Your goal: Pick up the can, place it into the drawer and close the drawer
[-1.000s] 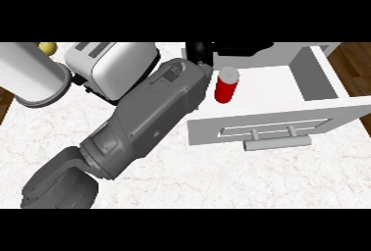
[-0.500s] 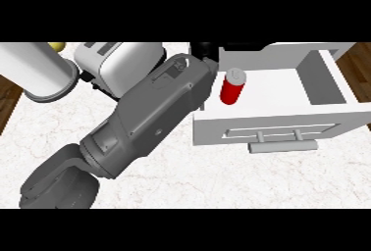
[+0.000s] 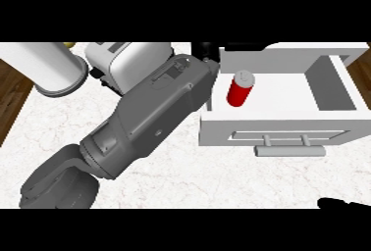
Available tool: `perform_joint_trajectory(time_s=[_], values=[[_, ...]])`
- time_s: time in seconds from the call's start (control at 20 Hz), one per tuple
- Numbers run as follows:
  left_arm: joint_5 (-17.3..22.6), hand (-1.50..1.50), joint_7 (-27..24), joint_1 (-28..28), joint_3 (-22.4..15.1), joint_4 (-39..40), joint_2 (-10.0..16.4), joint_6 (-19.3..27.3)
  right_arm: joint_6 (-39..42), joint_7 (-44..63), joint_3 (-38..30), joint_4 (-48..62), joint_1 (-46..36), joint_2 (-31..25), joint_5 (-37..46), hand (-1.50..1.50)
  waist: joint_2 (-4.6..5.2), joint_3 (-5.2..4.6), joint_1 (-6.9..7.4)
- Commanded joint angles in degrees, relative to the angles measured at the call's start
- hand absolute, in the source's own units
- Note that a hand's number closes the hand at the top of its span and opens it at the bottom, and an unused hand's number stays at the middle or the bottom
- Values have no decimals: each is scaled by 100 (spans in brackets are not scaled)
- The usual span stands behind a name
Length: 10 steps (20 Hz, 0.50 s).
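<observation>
ok so the can (image 3: 240,91) is red with a grey top, and it's standing upright inside the open drawer (image 3: 337,90), on the white floor at the left end, near the left wall; the left forearm (image 3: 156,112) is just beside it on the other side of that wall

the left hand (image 3: 207,51) is barely in view; only a few black bits poke out at the top edge, just past the end of the forearm, above the drawer's back left corner; there's a strip of the drawer's back wall between those black bits and the can's top, so what shows of the hand isn't touching the can; honestly can't tell if that hand is open or closed, too much of it is cut off

the arm itself is a big grey diagonal, coming in from the lower left and stretching up and right across the marble counter (image 3: 217,181); it covers part of the white toaster (image 3: 123,54) on the way

right hand (image 3: 342,203) is just a black sliver in the lower right corner; can't tell its state either

the drawer's front panel faces the bottom of the view with a grey bar handle (image 3: 290,150); left of the toaster there's a white cylinder (image 3: 43,63) on a grey base; dark wood floor (image 3: 11,98) shows past the counter's left edge
</observation>
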Motion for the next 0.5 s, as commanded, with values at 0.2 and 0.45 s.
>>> perform_joint_trajectory(time_s=[0.2, 0.45], values=[[-244, -150, 383, -190, 71, -75, 74, 131, -1046, -451, 1329, 1520, -1000, 91, 2176, -150, -44, -1, 142], [-353, -150, 763, 62, 77, -464, 544, 34, -1245, -629, 1513, 2656, -1626, -162, 2676, -150, -74, -1, 177]])
